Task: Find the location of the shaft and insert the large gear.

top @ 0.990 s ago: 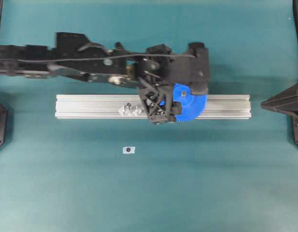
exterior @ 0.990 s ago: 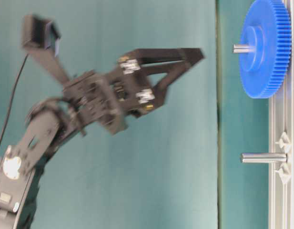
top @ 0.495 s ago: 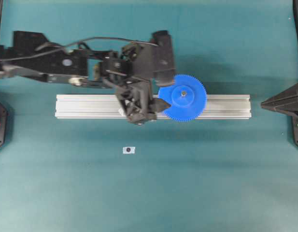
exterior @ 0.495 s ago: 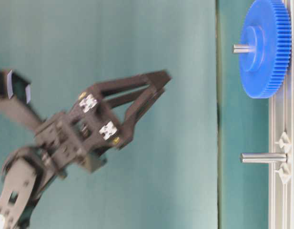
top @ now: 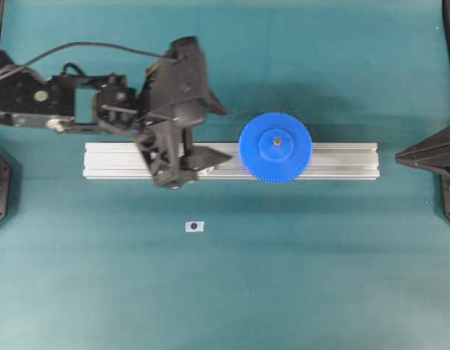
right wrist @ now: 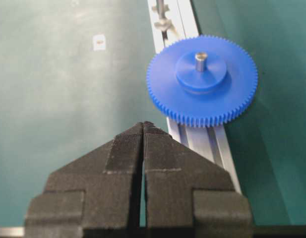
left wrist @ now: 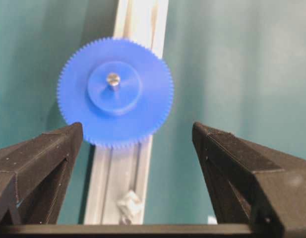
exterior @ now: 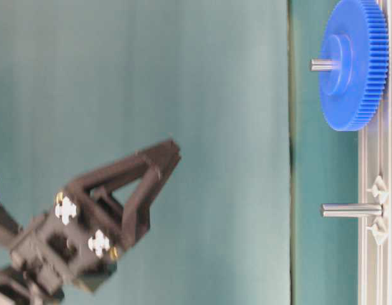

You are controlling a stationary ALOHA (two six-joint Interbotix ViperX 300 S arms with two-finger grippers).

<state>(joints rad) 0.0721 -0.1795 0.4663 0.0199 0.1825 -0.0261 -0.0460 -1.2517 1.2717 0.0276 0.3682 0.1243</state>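
The gear (top: 275, 146) sits flat on the rail (top: 341, 161), threaded over the shaft (top: 276, 140), whose grey tip pokes up through the hub. The left gripper (top: 217, 133) hangs at the gear's nine o'clock in the overhead view, apart from it, fingers spread wide with nothing between them. The right gripper (right wrist: 143, 128) is pressed closed and empty, well off at the gear's three o'clock. A small white tag (top: 194, 227) lies on the mat at the gear's seven o'clock.
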